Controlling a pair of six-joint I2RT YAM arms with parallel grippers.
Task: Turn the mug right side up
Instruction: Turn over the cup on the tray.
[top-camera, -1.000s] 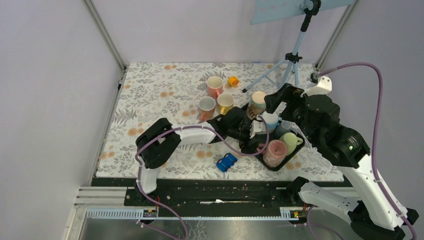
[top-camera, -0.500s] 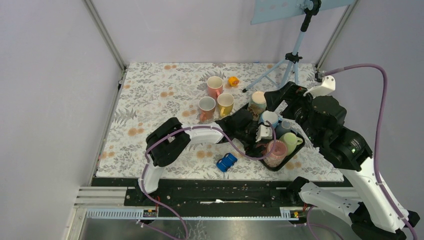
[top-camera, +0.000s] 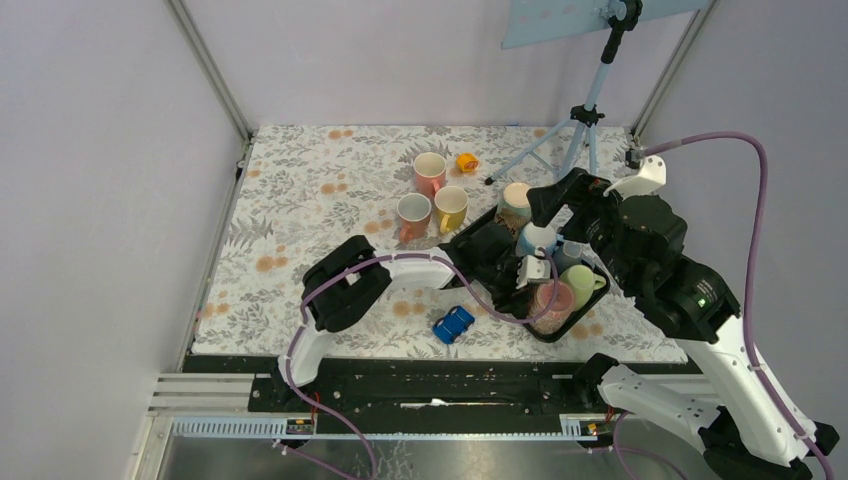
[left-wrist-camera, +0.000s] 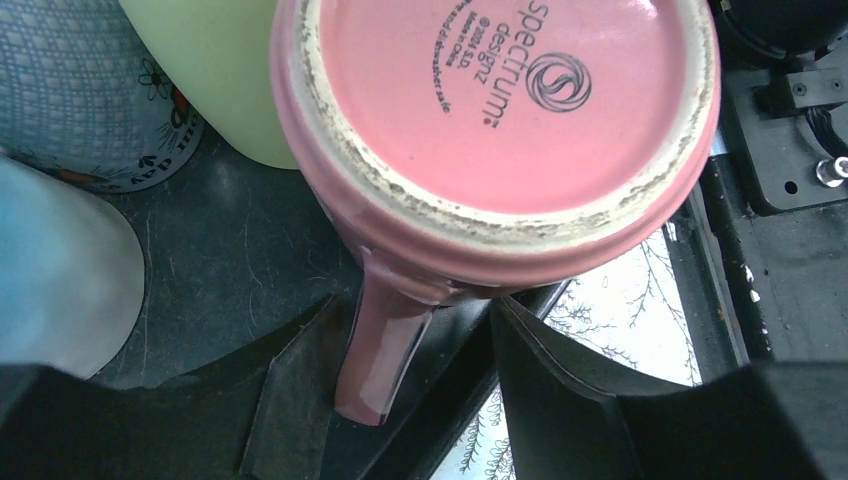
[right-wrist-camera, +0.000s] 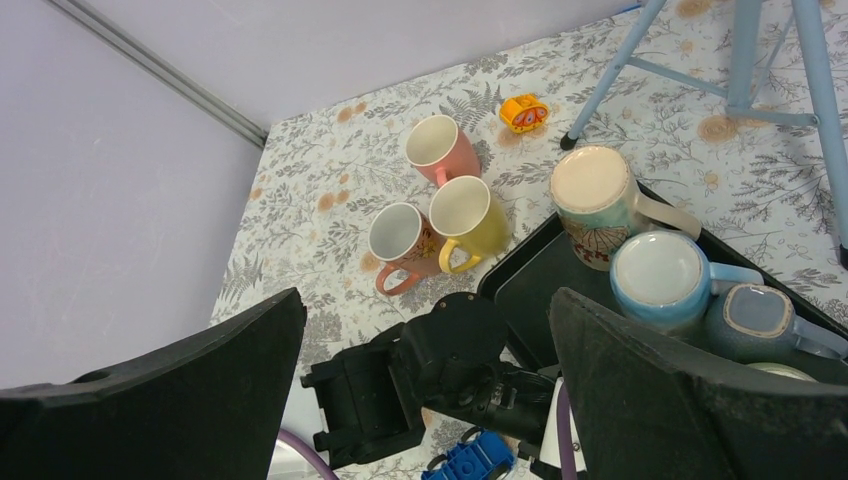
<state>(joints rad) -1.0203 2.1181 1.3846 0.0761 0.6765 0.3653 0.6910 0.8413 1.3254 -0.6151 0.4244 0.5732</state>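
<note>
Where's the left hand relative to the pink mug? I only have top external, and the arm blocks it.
Observer: Left wrist view: the handle of the pink mug sits between the open fingers of the left hand.
Operator: Gripping it?
Observer: No. A clear gap shows on one side of the handle; on the other side I cannot tell about contact.
Operator: Mug orientation?
Observer: Upside down on the black tray, with its printed base facing the camera.
Operator: Right hand?
Observer: Right wrist view: the right hand is open, with nothing between its fingers.
</note>
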